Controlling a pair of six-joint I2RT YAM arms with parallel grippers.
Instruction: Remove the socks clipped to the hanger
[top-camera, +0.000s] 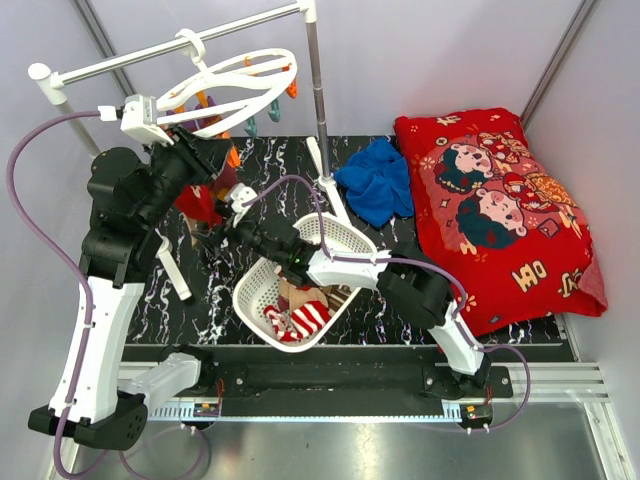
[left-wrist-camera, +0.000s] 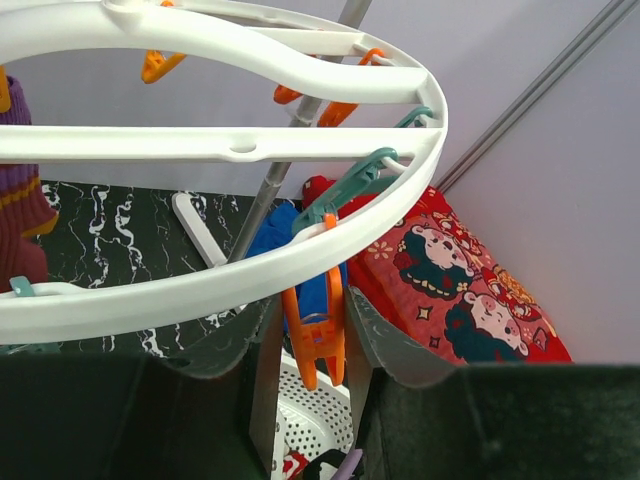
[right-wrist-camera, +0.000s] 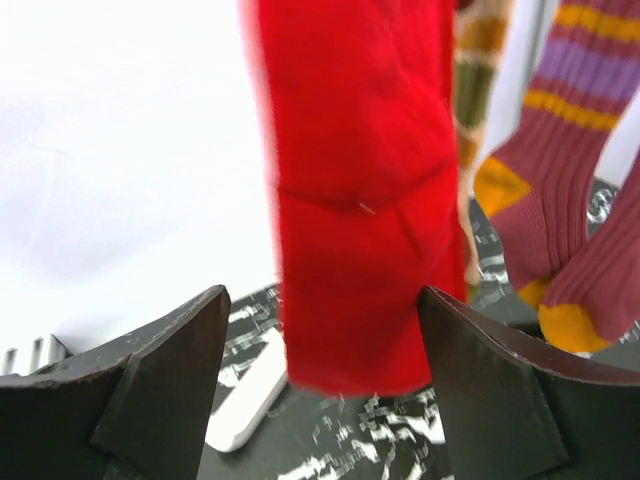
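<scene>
One basket (top-camera: 243, 300) sits nearest. Past it the right gripper (right-wrist-camera: 322, 295) gapes wide around the red sock (right-wrist-camera: 350, 150) without gripping it, so if unclipped now it may fall onto the table. At least four socks (right-wrist-camera: 575, 120) hang here. Highest, the left gripper (left-wrist-camera: 312, 310) narrowly brackets one orange clip (left-wrist-camera: 315, 340) on the single hanger (left-wrist-camera: 250, 145); I cannot tell whether it is squeezing.

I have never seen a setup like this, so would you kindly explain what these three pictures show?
Two robot arms stand at a black table. One picture looks down from above; the other two come from cameras on each wrist. On the table lie a white basket holding socks, a blue cloth and a red pillow. A white hanger hangs above. The left gripper straddles an orange clip on its rim; the right gripper is open around a red sock, gripping nothing yet.
</scene>
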